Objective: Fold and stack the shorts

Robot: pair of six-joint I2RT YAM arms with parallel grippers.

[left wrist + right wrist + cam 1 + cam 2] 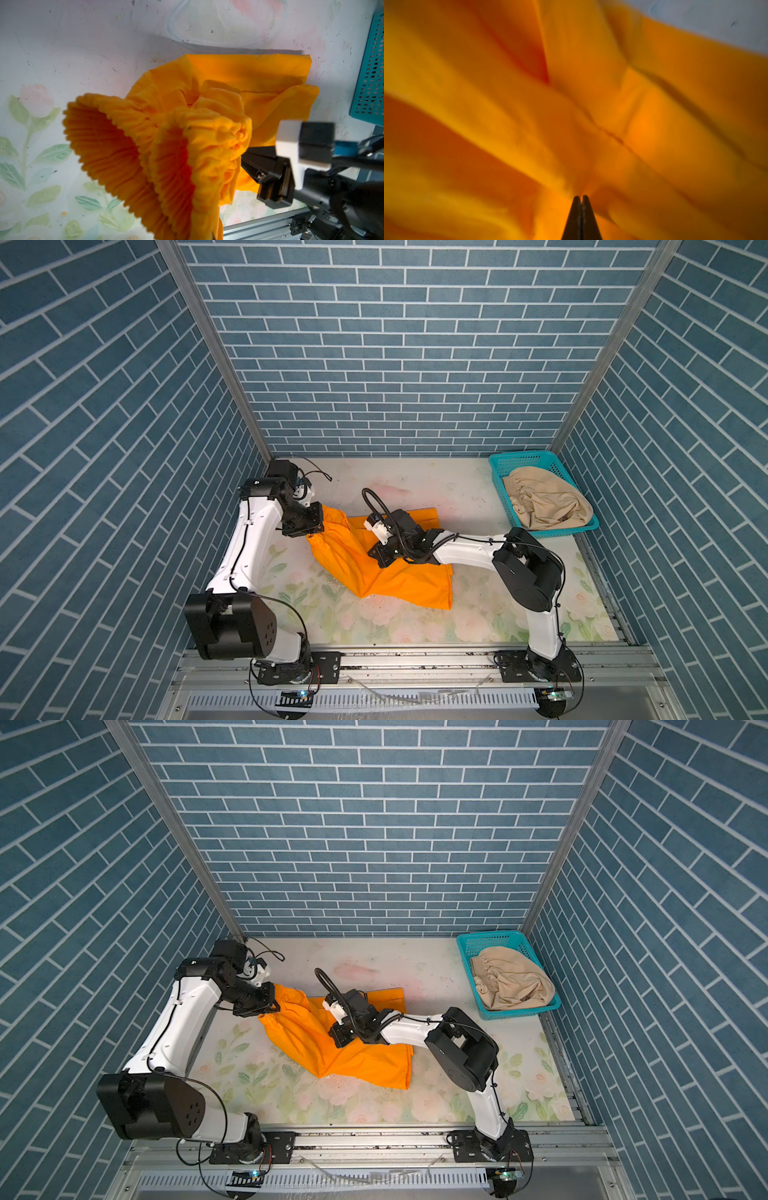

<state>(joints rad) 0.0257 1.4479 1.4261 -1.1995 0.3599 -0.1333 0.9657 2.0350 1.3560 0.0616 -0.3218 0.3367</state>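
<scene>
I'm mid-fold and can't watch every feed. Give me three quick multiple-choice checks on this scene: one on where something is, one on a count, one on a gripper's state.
1. The beige shorts lie:
A flat on the mat
B in the teal basket
C draped over an arm

2. Pairs of shorts in view:
A three
B one
C two

3. The right gripper is:
A shut on orange cloth
B wide open
C shut on the basket rim

Answers:
1. B: the beige cloth sits inside the basket in both top views.
2. C: only the beige pair and the orange shorts show.
3. A: the fingers meet in the right wrist view, and the orange folds converge on their tips.
</scene>
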